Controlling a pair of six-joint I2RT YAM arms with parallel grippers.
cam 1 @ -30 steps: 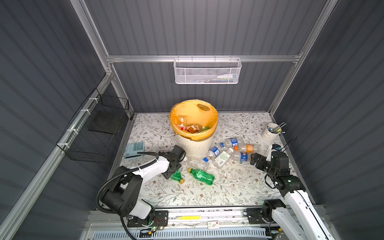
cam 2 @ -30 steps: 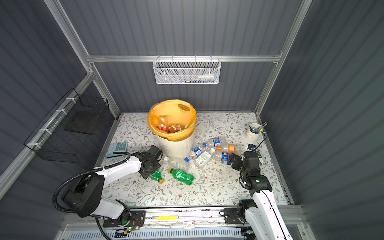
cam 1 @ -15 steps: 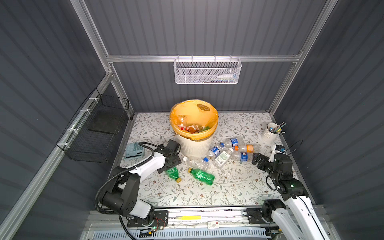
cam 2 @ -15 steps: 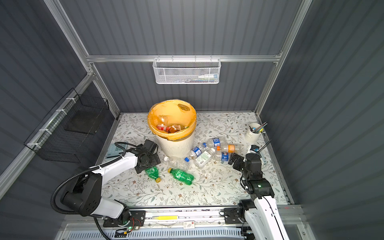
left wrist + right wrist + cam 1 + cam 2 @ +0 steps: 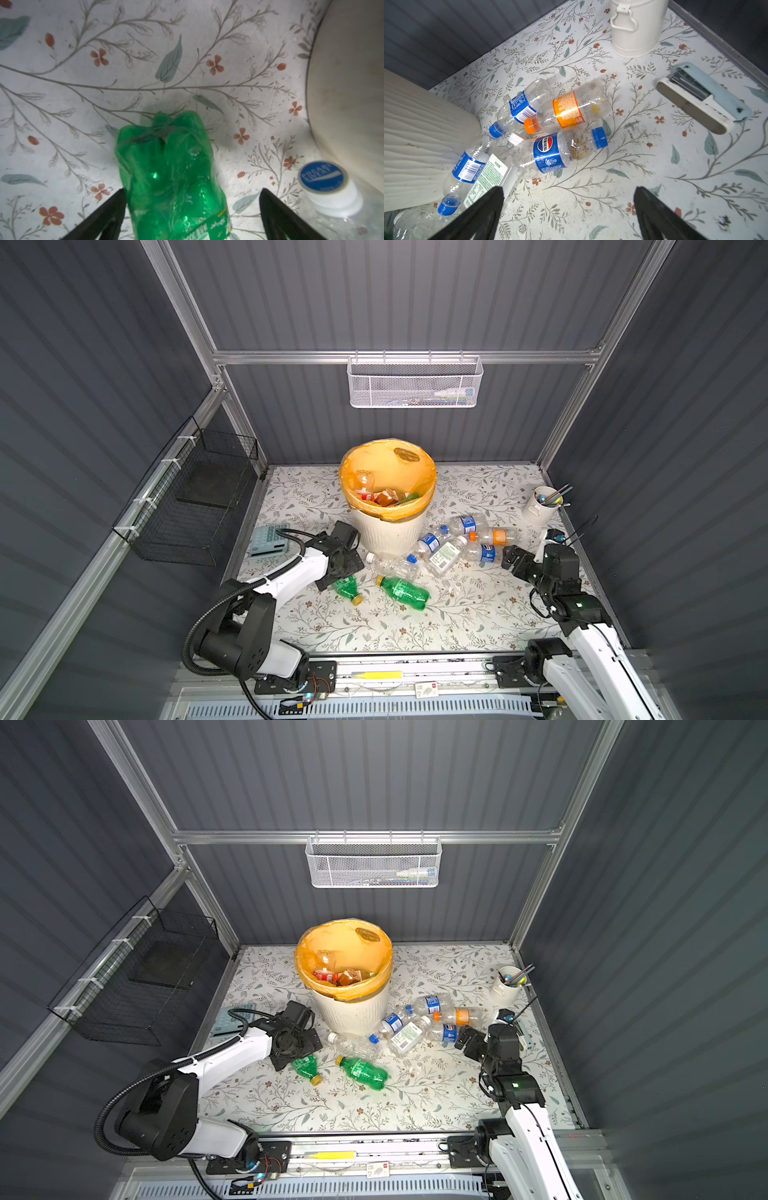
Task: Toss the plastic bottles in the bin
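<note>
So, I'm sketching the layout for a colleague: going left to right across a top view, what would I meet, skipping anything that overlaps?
black wire basket, calculator, small green bottle, larger green bottle, Pepsi bottle, cup of pens

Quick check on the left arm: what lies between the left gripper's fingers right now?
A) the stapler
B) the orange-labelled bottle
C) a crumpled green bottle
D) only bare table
C: in the left wrist view a crumpled green bottle lies on the floral table between the fingers of the left gripper, which are spread wide, not closed on it.
</note>
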